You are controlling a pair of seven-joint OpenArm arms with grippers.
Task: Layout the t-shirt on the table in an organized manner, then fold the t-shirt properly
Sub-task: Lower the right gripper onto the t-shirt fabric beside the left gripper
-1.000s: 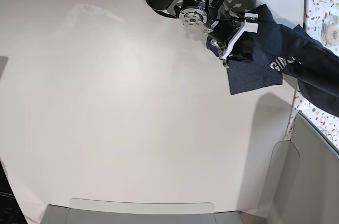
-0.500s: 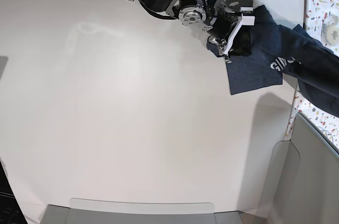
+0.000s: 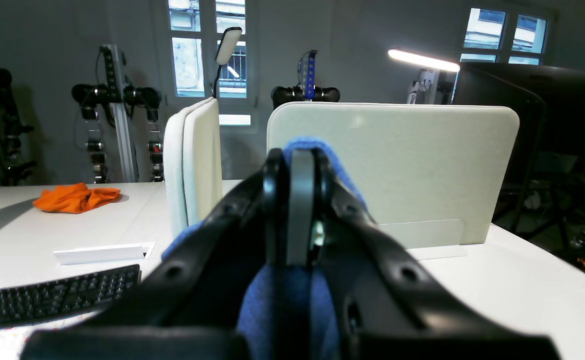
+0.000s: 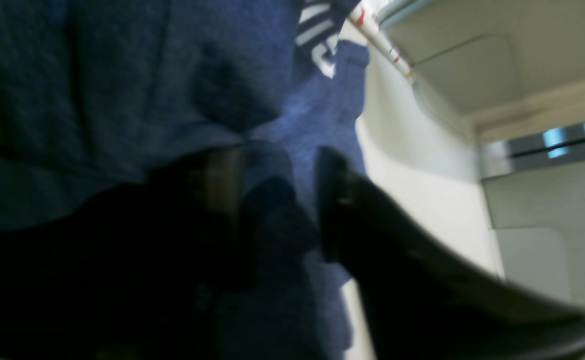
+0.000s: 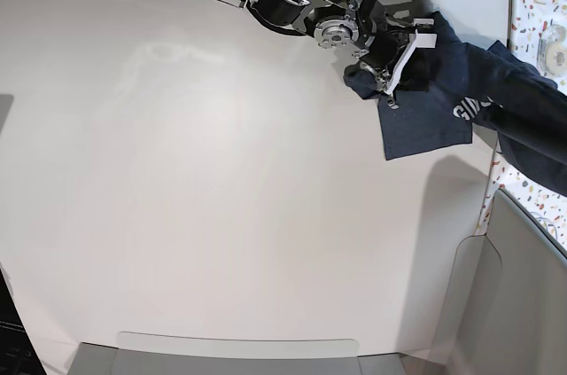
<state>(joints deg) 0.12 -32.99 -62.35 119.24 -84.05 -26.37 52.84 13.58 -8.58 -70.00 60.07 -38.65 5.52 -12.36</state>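
Right pincer (image 5: 409, 63): down on the t-shirt (image 5: 425, 113) at the far right part of the table (image 5: 221, 198); in the right wrist view its two dark fingers (image 4: 342, 210) stand a little apart with a fold of blue cloth bunched between them. Whether they actually pinch that fold cannot be told.
Left pincer (image 3: 297, 200): pressed together on a ridge of blue cloth, seen in the left wrist view; the cloth rises over the fingertips and hangs below them. It is held up in the air, well above the tabletop.
T-shirt: crumpled, not laid flat. One part lies on the table just under and beside the right pincer, white lettering (image 5: 468, 109) showing just beyond it; the rest runs off past the table's right edge toward the left pincer.
Beyond the left pincer: two pale upright panels (image 3: 392, 170), a black keyboard (image 3: 52, 300) and an orange cloth (image 3: 75, 196) to its left.
Speckled surface (image 5: 532, 11): beside the table's right edge, with a tape roll (image 5: 556, 58) on it.
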